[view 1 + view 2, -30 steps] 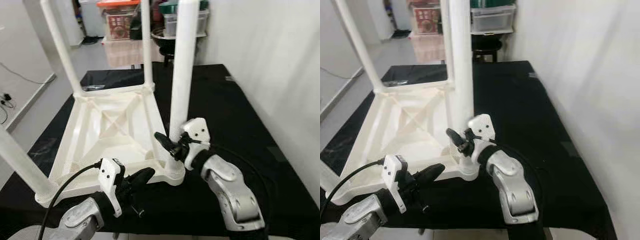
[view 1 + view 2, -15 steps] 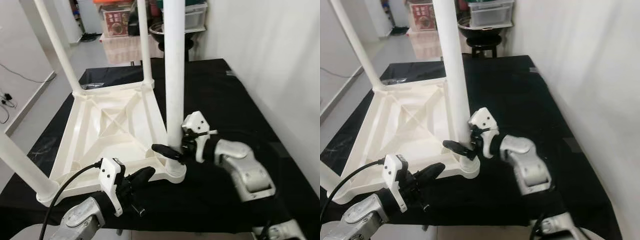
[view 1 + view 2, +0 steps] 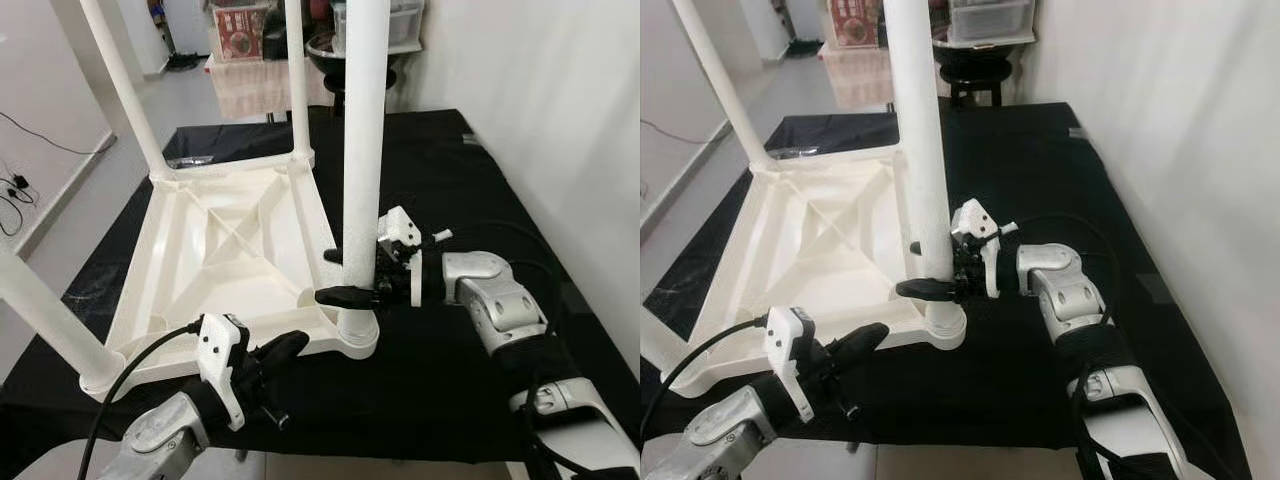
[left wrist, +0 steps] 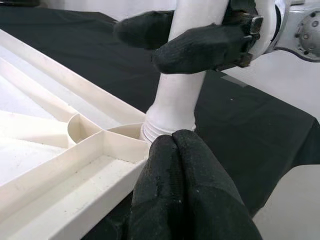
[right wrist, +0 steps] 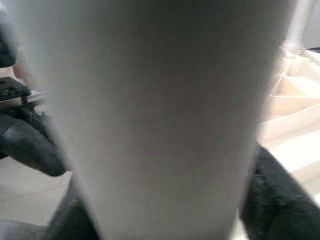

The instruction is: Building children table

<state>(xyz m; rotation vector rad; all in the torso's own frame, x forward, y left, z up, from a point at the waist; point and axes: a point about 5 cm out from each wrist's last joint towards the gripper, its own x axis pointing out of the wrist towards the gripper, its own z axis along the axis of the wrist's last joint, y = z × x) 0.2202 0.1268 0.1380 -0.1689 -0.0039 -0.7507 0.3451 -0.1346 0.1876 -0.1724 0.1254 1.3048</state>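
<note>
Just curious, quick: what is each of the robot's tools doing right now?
Left tool: closed, holding nothing, by the tabletop's corner.
Right tool: closed around the white table leg.

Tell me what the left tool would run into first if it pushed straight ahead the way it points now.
The left tool, fingers shut, points at the base of the near white leg, where it joins the upturned table's corner. It would likely meet that collar first; the right tool grips the leg higher up.
</note>
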